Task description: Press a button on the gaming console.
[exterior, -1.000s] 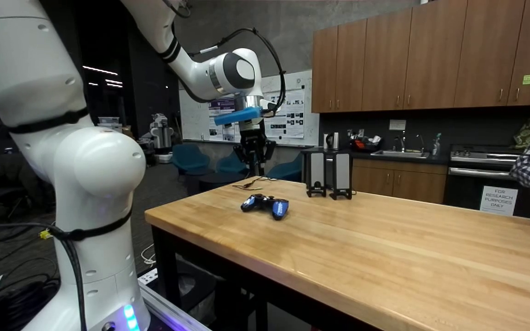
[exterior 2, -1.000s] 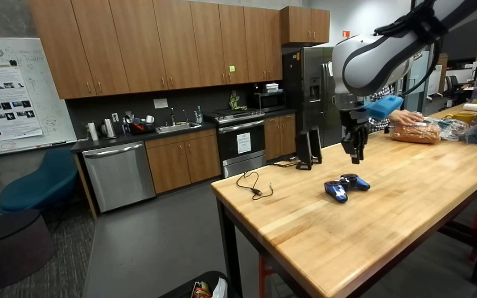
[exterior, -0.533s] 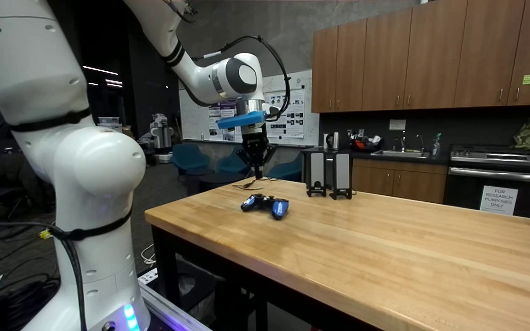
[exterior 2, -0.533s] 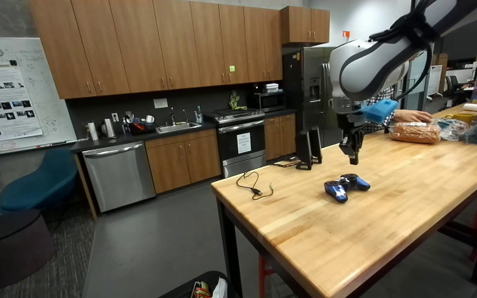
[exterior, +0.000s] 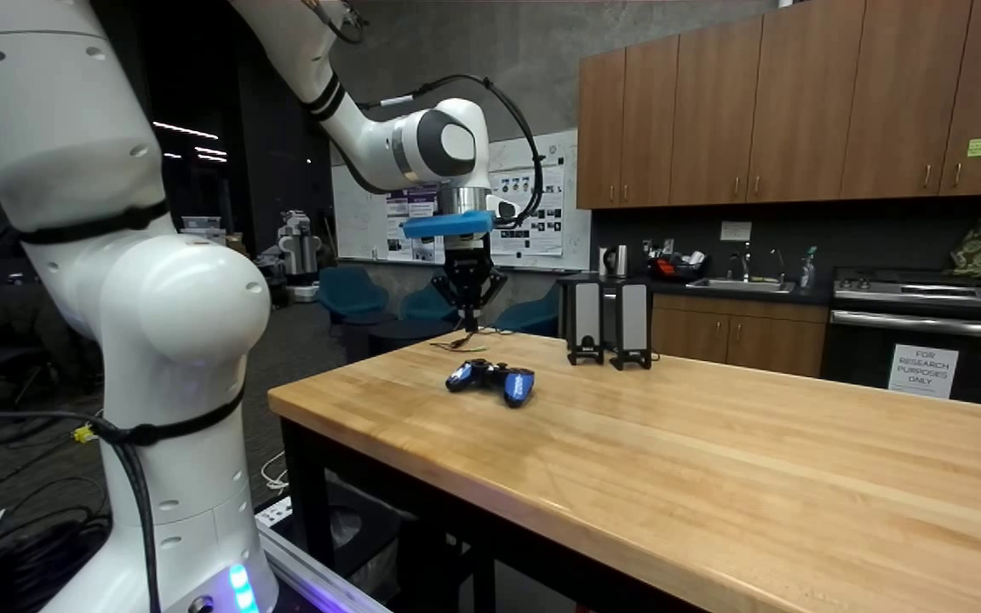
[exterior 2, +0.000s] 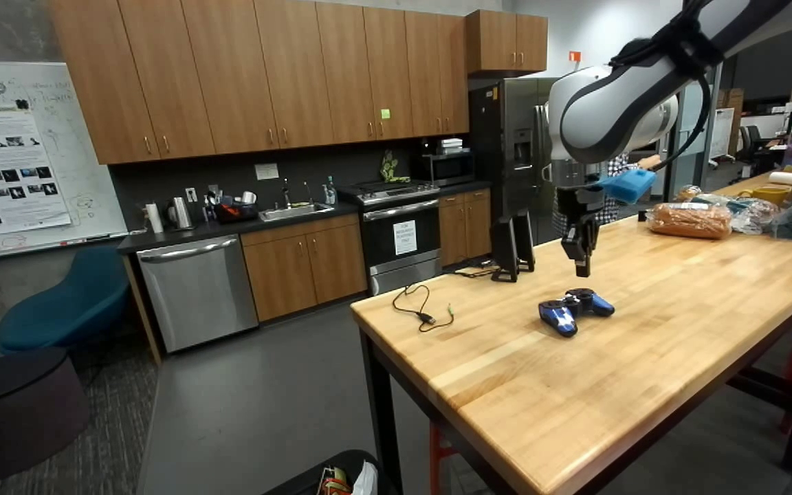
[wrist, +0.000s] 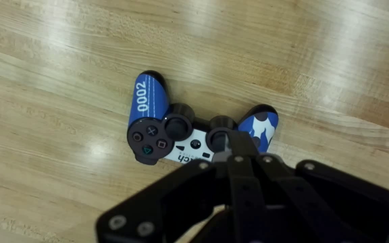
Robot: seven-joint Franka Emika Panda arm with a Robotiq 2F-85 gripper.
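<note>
A: Eyes on gamepad [wrist: 196, 136]?
B: Yep! Lying flat on worktop [exterior 2: 506, 405], w/ blue grips [wrist: 149, 98] at both ends & symbol btns [wrist: 152, 130] on top.
A: How abt gripper [exterior 2: 582, 269]?
B: Hovering above gamepad rn, pointing down, w/ a gap visible btwn in both exterior views.
A: Seeing fingers [wrist: 243, 145] apart or together?
B: Together, def closed! Covering a bit of gamepad in wrist view, near the stick [wrist: 214, 140] farther from the symbol btns.
A: And around gamepad?
B: Got upright speakers [exterior: 585, 317] beyond & right of gamepad in an exterior view. Also got a thin cable [exterior 2: 426, 318], left of gamepad in an exterior view.
</note>
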